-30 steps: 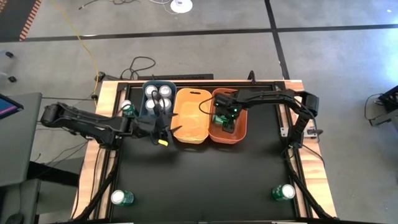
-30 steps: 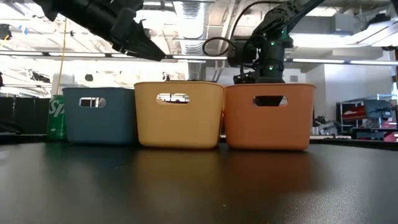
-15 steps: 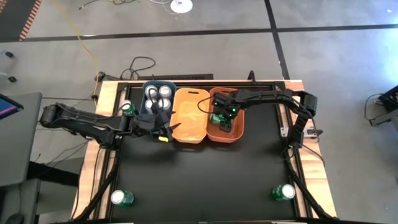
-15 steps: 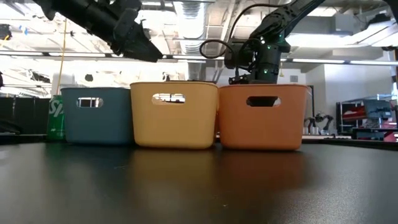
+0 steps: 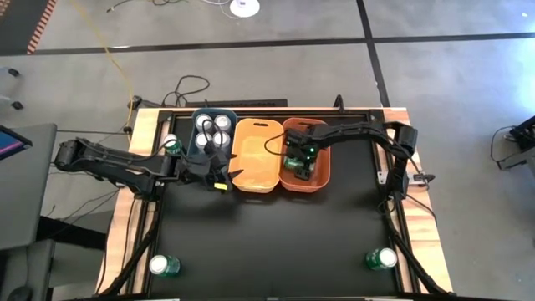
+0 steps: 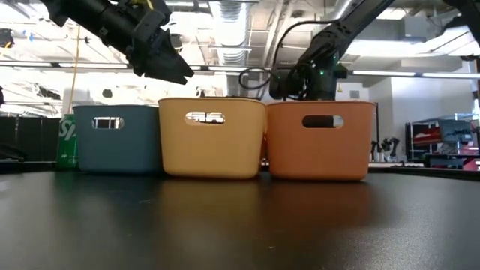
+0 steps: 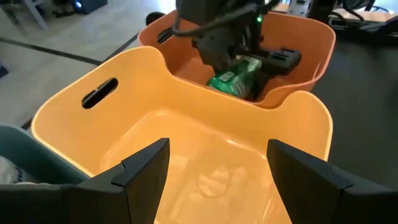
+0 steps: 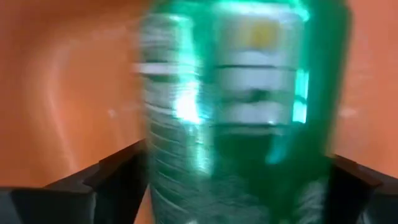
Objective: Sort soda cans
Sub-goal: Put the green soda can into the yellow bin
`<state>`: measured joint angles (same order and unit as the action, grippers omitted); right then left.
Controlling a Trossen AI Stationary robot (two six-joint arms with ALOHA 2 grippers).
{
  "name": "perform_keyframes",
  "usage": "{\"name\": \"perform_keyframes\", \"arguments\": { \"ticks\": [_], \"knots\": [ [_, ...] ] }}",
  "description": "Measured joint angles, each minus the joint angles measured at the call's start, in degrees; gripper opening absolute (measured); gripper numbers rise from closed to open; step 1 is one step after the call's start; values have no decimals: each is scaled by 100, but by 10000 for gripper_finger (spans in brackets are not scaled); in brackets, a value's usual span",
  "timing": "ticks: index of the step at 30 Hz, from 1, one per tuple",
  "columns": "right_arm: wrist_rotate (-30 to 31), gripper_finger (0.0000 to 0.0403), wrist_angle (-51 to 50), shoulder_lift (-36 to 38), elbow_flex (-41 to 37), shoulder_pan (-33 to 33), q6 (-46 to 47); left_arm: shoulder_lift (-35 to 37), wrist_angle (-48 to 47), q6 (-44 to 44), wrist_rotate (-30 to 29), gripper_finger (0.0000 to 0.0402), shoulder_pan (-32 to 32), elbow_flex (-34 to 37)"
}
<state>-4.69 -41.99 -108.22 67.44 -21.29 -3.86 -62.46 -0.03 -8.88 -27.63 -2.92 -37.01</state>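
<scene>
My right gripper (image 5: 299,164) points down inside the orange bin (image 5: 322,180). A green soda can (image 7: 236,81) lies tilted between its open fingers and shows blurred in the right wrist view (image 8: 236,93). My left gripper (image 7: 217,162) hovers open and empty over the near rim of the yellow bin (image 5: 257,159). Several silver-topped cans (image 5: 213,130) stand in the blue bin (image 6: 120,146). One green can (image 5: 171,146) stands on the table left of that bin. Two more stand at the near left (image 5: 163,266) and near right (image 5: 380,259). My right gripper has a finger on each side of the green can's wall (image 8: 186,124), coming from above. The can is blurred while the fingers (image 8: 118,174) are not, and I cannot tell whether they touch it.
The three bins stand side by side along the table's far edge, walls touching. The wide black tabletop (image 5: 276,242) lies in front of them. Cables trail on the floor beyond the far edge.
My left gripper has rolled a little about the line it points along and has stayed over the yellow bin.
</scene>
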Motion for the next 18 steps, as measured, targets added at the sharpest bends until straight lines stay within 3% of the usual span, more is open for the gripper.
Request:
{"name": "perform_keyframes", "arguments": {
  "ticks": [4, 10, 13, 18],
  "knots": [
    [24, 384, 42, -73, 0, -9, 123, -4, -26, 31, 2, 265, 0, 0],
    [48, 300, -21, 131, -9, -1, 217, -4, -26, 96, -5, 265, 0, 0],
    [65, 300, -85, 373, -37, 3, 299, -4, 3, 70, -9, 265, 0, 0],
    [605, 300, -86, 1136, -20, 123, 429, -30, 506, 154, 99, 265, 0, 0]
  ]
}}
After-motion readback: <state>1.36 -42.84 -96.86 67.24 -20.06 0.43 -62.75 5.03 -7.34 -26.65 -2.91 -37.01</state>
